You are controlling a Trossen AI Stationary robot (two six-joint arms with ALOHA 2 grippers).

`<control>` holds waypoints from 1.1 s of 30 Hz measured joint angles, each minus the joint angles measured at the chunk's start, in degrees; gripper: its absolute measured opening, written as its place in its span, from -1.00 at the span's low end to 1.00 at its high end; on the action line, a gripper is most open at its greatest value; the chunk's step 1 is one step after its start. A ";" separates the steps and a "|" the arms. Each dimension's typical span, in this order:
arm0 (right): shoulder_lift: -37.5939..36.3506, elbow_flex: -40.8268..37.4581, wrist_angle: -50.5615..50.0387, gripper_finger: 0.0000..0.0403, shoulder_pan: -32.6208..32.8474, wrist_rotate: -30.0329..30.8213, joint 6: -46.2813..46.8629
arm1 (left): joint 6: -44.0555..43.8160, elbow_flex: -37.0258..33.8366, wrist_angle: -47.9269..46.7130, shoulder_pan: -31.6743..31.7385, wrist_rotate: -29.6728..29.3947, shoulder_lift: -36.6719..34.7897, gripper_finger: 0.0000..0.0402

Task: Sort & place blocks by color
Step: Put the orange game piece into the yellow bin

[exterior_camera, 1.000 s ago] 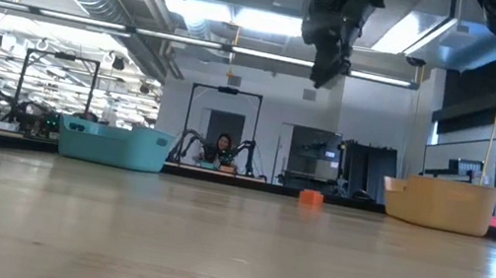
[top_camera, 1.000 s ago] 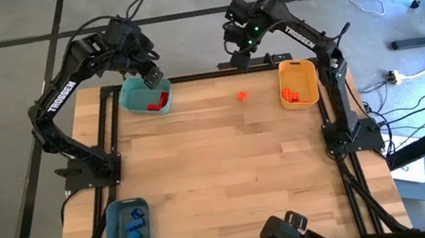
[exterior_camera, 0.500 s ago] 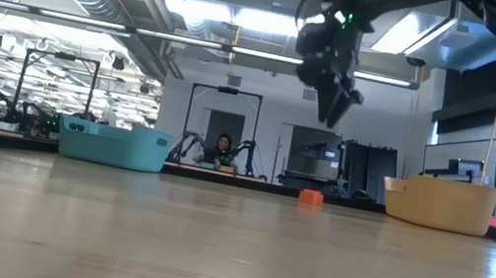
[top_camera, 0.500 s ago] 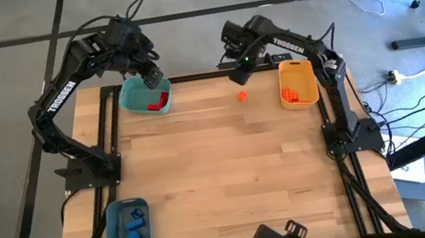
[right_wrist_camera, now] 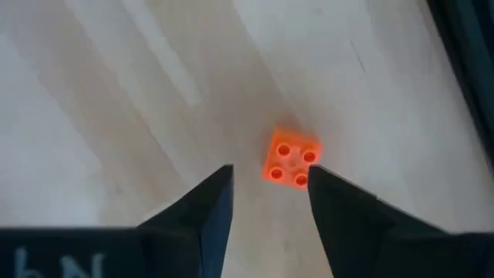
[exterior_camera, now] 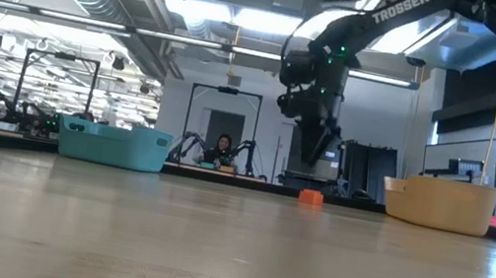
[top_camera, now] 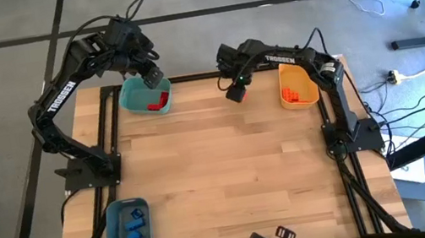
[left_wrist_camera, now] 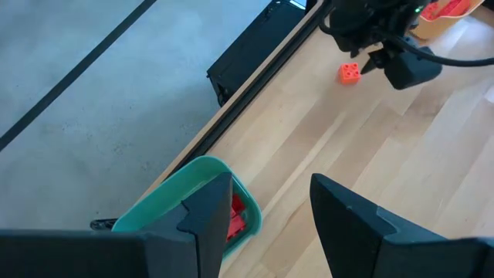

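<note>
The right gripper (right_wrist_camera: 266,197) hangs just above the far edge of the wooden table (top_camera: 222,177), its two dark fingers spread apart with nothing between them. Right ahead of the fingertips lies a single orange block (right_wrist_camera: 292,159), a four-stud square flat on the wood, untouched and close to the table's back rail. Off to that arm's side sits the yellow-orange bin (top_camera: 297,86) with orange blocks (top_camera: 292,94) already in it. Across the table the left gripper (left_wrist_camera: 266,208) hovers over the teal bin (top_camera: 140,101), fingers parted and empty, red blocks (top_camera: 160,102) lying below. At the near left corner, the grey-blue bin (top_camera: 116,237) holds the blue blocks (top_camera: 134,225).
</note>
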 joint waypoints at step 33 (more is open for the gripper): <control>0.00 -1.44 0.94 -0.17 -0.11 2.46 6.18 | 29.23 0.00 -6.05 -0.02 11.30 0.00 -0.16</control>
